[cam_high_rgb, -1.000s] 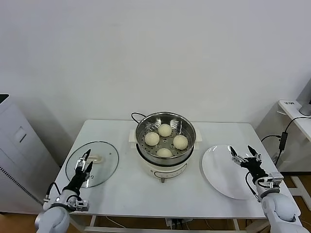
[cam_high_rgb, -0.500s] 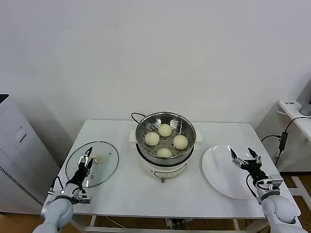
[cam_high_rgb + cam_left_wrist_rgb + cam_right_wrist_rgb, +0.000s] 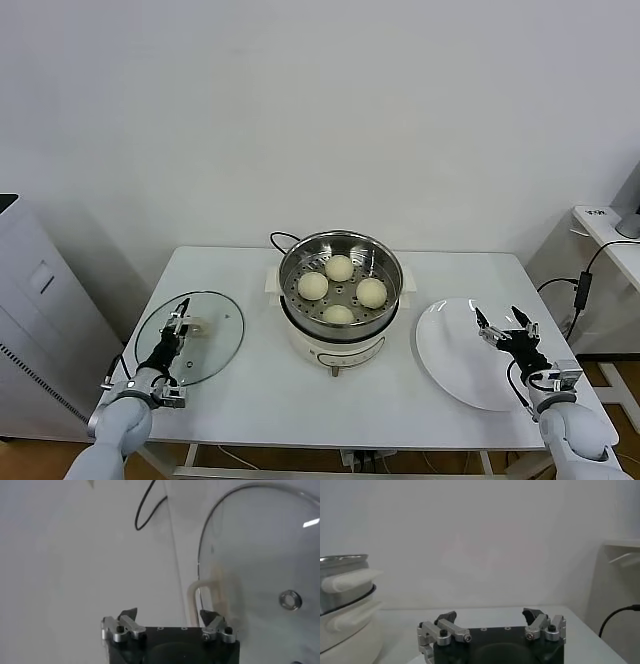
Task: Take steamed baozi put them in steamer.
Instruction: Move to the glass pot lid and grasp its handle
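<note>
The steamer (image 3: 340, 262) is a shiny steel basket on a white cooker base at the table's middle. Several cream-white steamed baozi lie on its perforated floor, among them one at the back (image 3: 340, 267) and one at the front (image 3: 339, 314). My left gripper (image 3: 176, 325) hovers over the glass lid, open and empty. In the left wrist view the left gripper (image 3: 168, 616) points at the lid's cream handle (image 3: 212, 595), which lies just beyond one fingertip. My right gripper (image 3: 505, 325) (image 3: 492, 616) hangs open over the white plate, holding nothing.
A flat glass lid (image 3: 205, 350) (image 3: 260, 555) lies on the table's left part. A bare white plate (image 3: 455, 362) lies on the right. The cooker's white side (image 3: 345, 600) shows in the right wrist view. A black cable (image 3: 283, 237) runs behind the steamer.
My left gripper has moved forward over the glass lid toward its handle. The right gripper has barely shifted above the plate. The baozi lie unmoved in the steamer.
</note>
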Controlling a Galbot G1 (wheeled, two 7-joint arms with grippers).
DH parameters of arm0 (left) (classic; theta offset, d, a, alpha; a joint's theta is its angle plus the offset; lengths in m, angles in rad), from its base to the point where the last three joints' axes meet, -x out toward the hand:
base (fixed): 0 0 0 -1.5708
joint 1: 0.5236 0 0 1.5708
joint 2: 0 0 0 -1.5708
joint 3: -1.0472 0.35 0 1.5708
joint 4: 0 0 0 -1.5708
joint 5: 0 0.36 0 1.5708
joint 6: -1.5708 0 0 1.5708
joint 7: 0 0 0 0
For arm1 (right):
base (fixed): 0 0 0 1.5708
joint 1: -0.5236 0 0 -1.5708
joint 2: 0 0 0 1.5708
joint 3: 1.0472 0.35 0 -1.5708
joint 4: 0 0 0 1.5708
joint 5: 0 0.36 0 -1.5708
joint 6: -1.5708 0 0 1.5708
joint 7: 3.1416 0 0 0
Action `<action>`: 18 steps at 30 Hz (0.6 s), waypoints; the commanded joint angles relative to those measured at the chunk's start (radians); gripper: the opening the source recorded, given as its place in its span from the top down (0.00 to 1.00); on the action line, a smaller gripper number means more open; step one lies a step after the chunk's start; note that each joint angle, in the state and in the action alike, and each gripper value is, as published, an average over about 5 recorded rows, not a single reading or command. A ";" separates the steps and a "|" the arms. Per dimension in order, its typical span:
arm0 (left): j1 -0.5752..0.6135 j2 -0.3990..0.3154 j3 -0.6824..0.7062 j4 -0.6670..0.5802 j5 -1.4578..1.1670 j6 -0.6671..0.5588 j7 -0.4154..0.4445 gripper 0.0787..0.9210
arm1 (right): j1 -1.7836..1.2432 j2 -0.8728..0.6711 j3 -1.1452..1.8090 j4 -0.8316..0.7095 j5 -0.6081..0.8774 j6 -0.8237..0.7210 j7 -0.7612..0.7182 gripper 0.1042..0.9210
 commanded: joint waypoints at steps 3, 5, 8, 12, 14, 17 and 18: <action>0.007 -0.001 -0.010 -0.008 -0.031 -0.021 -0.002 0.44 | 0.016 -0.007 -0.001 -0.003 -0.001 -0.002 0.002 0.12; 0.016 0.003 -0.012 -0.024 -0.051 -0.026 -0.001 0.52 | 0.018 -0.007 -0.003 -0.003 -0.001 -0.003 0.002 0.12; 0.031 0.014 -0.015 -0.067 -0.095 -0.026 0.014 0.62 | 0.019 -0.007 -0.003 -0.002 -0.002 -0.004 0.002 0.12; 0.049 0.037 -0.022 -0.158 -0.173 -0.014 0.047 0.75 | 0.023 -0.010 -0.002 0.000 0.000 -0.005 0.003 0.12; 0.053 0.051 -0.025 -0.211 -0.211 -0.007 0.064 0.82 | 0.027 -0.014 0.000 0.002 0.002 -0.006 0.003 0.12; 0.048 0.074 -0.025 -0.283 -0.261 0.009 0.090 0.92 | 0.030 -0.021 0.001 0.007 0.004 -0.007 0.004 0.12; 0.042 0.081 -0.025 -0.300 -0.274 0.015 0.100 0.94 | 0.031 -0.023 0.001 0.009 0.004 -0.008 0.004 0.12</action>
